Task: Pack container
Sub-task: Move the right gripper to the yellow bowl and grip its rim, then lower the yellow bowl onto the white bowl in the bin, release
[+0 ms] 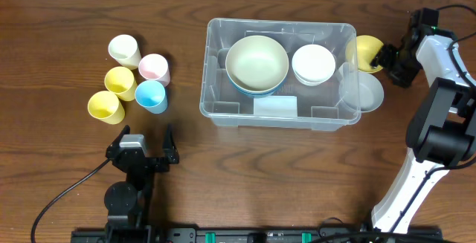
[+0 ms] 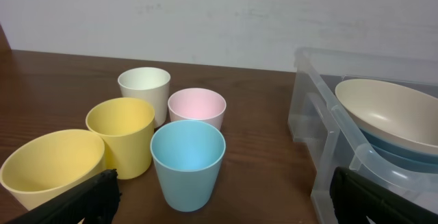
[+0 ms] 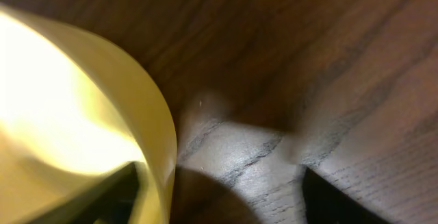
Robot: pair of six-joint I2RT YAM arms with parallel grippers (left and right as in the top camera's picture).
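Note:
The clear container (image 1: 279,118) stands mid-table and also shows in the left wrist view (image 2: 321,135). It holds a cream bowl (image 1: 256,62) stacked on a blue bowl, and a white bowl (image 1: 313,63). A yellow bowl (image 1: 363,52) sits just outside its right end and fills the left of the right wrist view (image 3: 75,121). My right gripper (image 1: 387,57) is open and straddles that bowl's rim (image 3: 215,196), one finger inside the bowl and one outside. My left gripper (image 1: 143,145) is open and empty at the front left (image 2: 226,203).
Several cups stand left of the container: cream (image 1: 123,50), pink (image 1: 154,67), yellow (image 1: 119,82), blue (image 1: 151,95) and another yellow (image 1: 105,107). The blue cup (image 2: 188,162) is just ahead of my left fingers. A grey bowl (image 1: 366,92) lies against the container's right end.

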